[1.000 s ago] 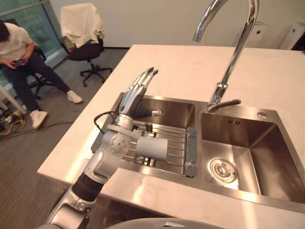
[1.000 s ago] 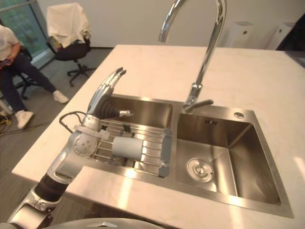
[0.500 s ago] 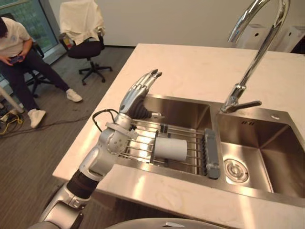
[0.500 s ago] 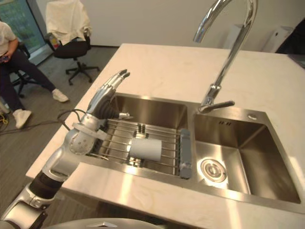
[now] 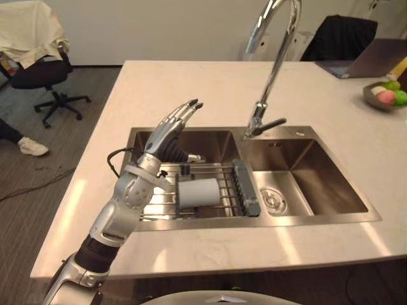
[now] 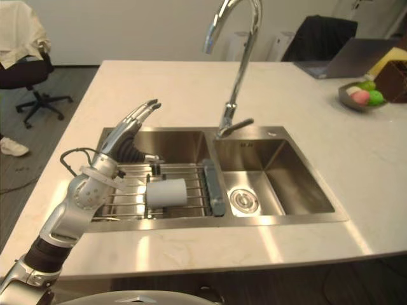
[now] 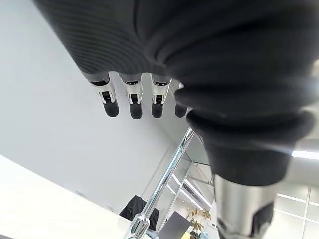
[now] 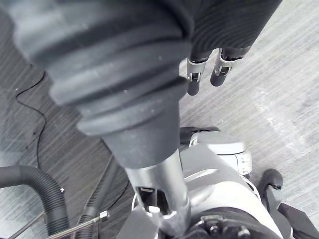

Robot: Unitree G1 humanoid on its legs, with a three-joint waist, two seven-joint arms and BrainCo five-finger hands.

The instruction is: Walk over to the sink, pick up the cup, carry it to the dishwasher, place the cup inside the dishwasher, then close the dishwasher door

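Stainless sink [image 5: 318,181] within reach, so walk-up judged done; pick-up, carry, loading and door closing all left.

Left eye view: white cup [image 5: 198,192] on its side on wire rack [image 5: 227,189] in left basin, long axis along the rack wires, parallel to the table [image 5: 191,89] front edge; mouth apparently toward robot's left, not certain. Left robot hand [image 5: 168,133] raised over the basin's left side, fingers straight, released, clear of cup.

Right eye view: same layout, faucet [image 6: 240,63] behind the basins.

Left wrist view: fingertips [image 7: 110,107] extended, nothing held.

Right wrist view: right robot hand [image 8: 149,59] over floor [image 8: 269,99], fingers relaxed, empty.
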